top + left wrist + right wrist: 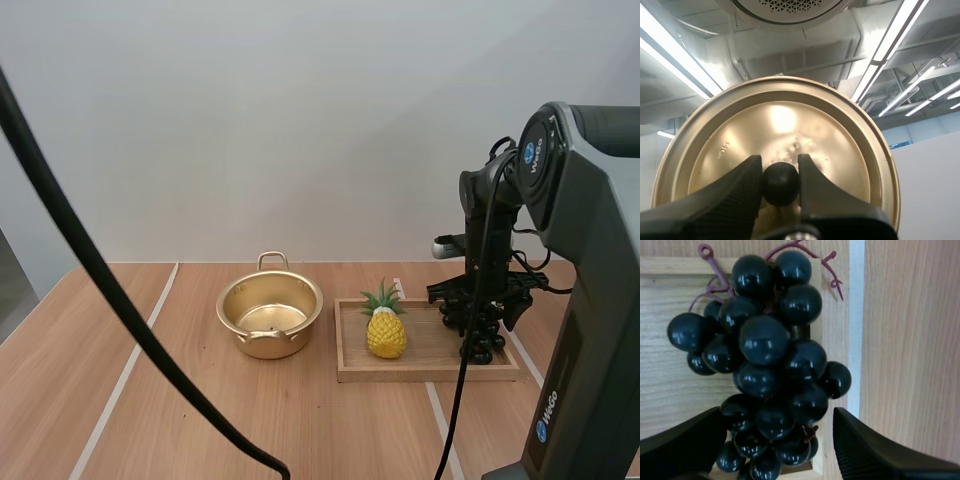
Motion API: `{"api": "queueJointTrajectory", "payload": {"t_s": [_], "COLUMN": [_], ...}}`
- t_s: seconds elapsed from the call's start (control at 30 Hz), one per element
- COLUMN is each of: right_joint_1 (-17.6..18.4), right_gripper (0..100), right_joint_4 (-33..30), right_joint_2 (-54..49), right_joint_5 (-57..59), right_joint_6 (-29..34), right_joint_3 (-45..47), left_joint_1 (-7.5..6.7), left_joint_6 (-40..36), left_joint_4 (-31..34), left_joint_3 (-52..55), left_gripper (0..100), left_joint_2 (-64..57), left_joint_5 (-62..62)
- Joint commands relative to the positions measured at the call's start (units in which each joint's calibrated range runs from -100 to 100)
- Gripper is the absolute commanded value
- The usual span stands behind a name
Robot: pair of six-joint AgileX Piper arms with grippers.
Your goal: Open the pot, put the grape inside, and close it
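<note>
**High view.** We record a round gold metal pot (270, 315), uncovered and upright on the wooden desk (200, 420), mouth facing up. Just beside it on the right lies a shallow rectangular wooden tray (430, 372). A yellow plastic pineapple (386, 334) with green leaves stands at the tray's left end. Our right gripper (478, 322) hangs over the tray's right end, directly above a bunch of dark glossy grapes (484, 350) lying in the tray.

**Left wrist view.** Our left gripper (780, 165) has its fingers (742, 182) drawn narrow, one on each side of the black ball knob (781, 184) of a round gold metal lid (782, 120). The lid is in the air, knob side toward the camera.

**Right wrist view.** The right fingers (865, 447) stand wide apart, straddling the narrow end of the bunch. One is at the outermost grapes, and we cannot tell whether it touches them. The other stands apart from them. The bunch's long axis runs from between the fingers away toward its stalk end, along the tray's right rim.
</note>
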Motion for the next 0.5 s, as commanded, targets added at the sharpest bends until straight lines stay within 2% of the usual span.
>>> {"api": "queueJointTrajectory", "payload": {"t_s": [0.0, 0.03, 0.07, 0.1, 0.17, 0.2, 0.47], "right_joint_1": [-0.2, -0.2, -0.2, -0.2, -0.2, -0.2, -0.2], "right_gripper": [86, 73, 56, 35, 4, 0, 0], "right_joint_4": [-0.4, -0.4, -0.4, -0.4, -0.5, -0.5, -1.5], "right_joint_2": [0.6, 0.9, 1.2, 1.2, 1.2, 1.2, -1.4], "right_joint_5": [-0.9, -1.2, -1.2, -1.2, -0.9, -0.8, 0.6], "right_joint_6": [0.2, 0.2, 0.2, 0.2, 0.2, 0.2, 0.4], "right_joint_3": [0.1, 0.1, 0.1, 0.1, 0.1, 0.1, 0.1], "left_joint_1": [-0.06, -0.06, -0.06, -0.06, -0.06, -0.06, -0.06], "left_joint_6": [-0.3, -0.3, -0.3, -0.3, -0.3, -0.3, -0.3], "left_joint_4": [0.4, 0.4, 0.4, 0.4, 0.4, 0.4, 0.4], "left_joint_3": [-0.2, -0.2, -0.2, -0.2, -0.2, -0.2, -0.2], "left_gripper": [0, 0, 0, 0, 0, 0, 0], "left_joint_2": [0.1, 0.1, 0.1, 0.1, 0.1, 0.1, 0.1], "left_joint_5": [0.5, 0.7, 0.7, 0.7, 0.7, 0.7, 0.7]}}
